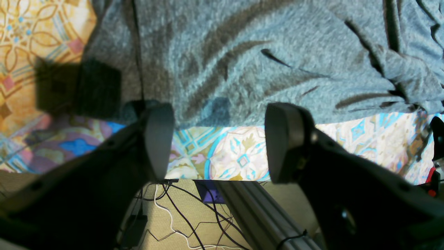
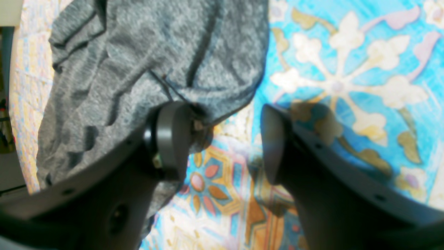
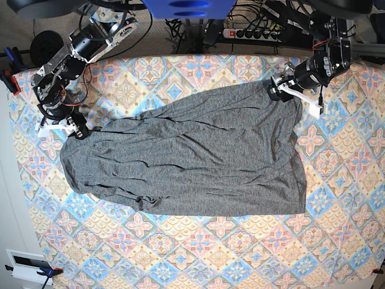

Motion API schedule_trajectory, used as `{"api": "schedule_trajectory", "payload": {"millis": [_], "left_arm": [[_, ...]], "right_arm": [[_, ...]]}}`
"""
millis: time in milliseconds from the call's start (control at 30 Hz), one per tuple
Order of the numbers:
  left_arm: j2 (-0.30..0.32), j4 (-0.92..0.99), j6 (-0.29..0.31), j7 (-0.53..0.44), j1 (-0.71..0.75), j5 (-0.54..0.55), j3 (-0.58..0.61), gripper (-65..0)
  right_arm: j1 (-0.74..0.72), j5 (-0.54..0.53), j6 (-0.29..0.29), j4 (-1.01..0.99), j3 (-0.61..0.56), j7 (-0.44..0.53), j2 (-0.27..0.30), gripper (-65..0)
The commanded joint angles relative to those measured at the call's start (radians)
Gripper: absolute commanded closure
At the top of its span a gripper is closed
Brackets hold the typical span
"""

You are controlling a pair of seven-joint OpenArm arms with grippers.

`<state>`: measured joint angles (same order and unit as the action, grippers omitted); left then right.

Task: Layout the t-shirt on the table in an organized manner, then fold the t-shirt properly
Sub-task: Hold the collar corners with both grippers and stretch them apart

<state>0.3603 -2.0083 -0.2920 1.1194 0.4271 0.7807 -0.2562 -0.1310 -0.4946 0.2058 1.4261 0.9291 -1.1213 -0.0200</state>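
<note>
Now both tools wide, holding nothing: left tool [image 1: 219, 142], right tool [image 2: 222, 142] at shirt [image 3: 192, 156] edges; risk: pinching table [image 3: 240, 253] cloth too, bunching shirt.

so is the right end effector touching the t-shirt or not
Not touching. In the right wrist view one finger of the open right end effector hovers over the edge of the t-shirt; the other finger is over bare table, with the edge of the fabric partly between them.
</note>
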Motion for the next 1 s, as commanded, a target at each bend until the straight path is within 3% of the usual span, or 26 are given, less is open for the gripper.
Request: {"api": "schedule_trajectory", "payload": {"millis": [0,967], "left_arm": [[0.012,-0.018,0.001,-0.008,-0.001,0.006,-0.007,-40.4],[0.007,-0.018,0.003,-0.008,0.028,0.01,-0.001,-40.4]], "right_arm": [[-0.003,0.049,-0.015,0.008,0.005,-0.003,0.01,-32.3],[-0.008,-0.009,-0.013,0.006,-0.005,-0.012,0.007,-32.3]]}}
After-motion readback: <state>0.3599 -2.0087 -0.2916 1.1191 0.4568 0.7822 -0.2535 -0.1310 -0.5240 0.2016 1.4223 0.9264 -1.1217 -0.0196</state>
